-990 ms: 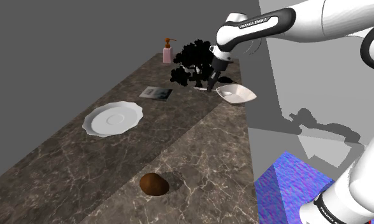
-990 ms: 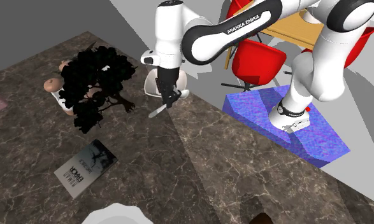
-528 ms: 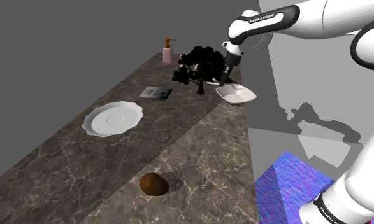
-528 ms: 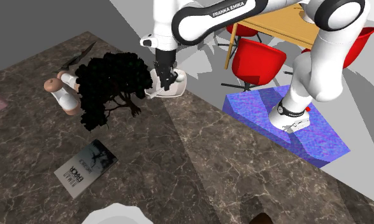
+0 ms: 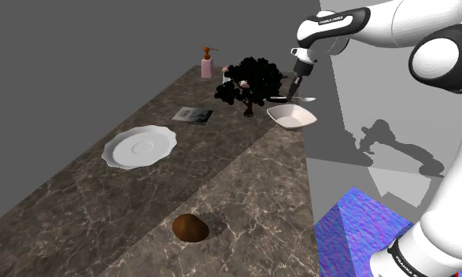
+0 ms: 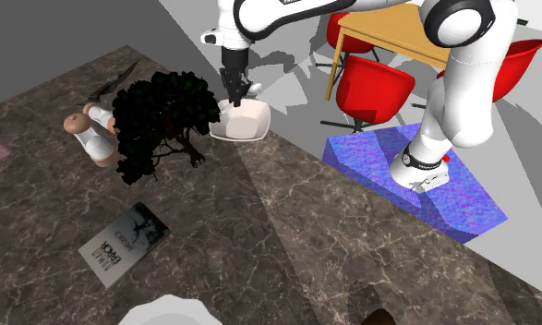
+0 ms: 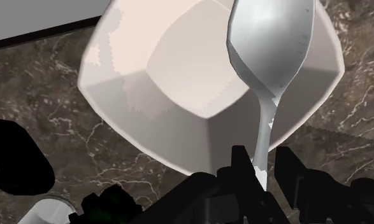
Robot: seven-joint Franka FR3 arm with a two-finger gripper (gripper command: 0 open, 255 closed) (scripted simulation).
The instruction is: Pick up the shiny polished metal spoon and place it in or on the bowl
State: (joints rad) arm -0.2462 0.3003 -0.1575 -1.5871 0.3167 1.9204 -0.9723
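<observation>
My black gripper [image 5: 297, 89] hangs just above the white squarish bowl [image 5: 293, 117] at the counter's far edge, shut on the handle of a pale metal spoon [image 5: 293, 99]. In the wrist view the spoon [image 7: 271, 44] sticks out from between the fingers [image 7: 240, 167], its scoop over the bowl's [image 7: 172, 70] rim and hollow. The second exterior view has the gripper [image 6: 234, 96] right over the bowl [image 6: 244, 124], beside the black plant.
A black bushy plant [image 5: 249, 79] stands close beside the bowl. Further along the dark marble counter lie a booklet [image 5: 193, 115], a white plate [image 5: 139, 146] and a brown round lump [image 5: 190, 228]. A pink dispenser [image 5: 207, 63] stands at the far end. Red chairs [image 6: 375, 88] stand past the counter's edge.
The gripper has carried the spoon up from the counter by the plant and across to above the bowl. It stayed shut on the handle throughout.
</observation>
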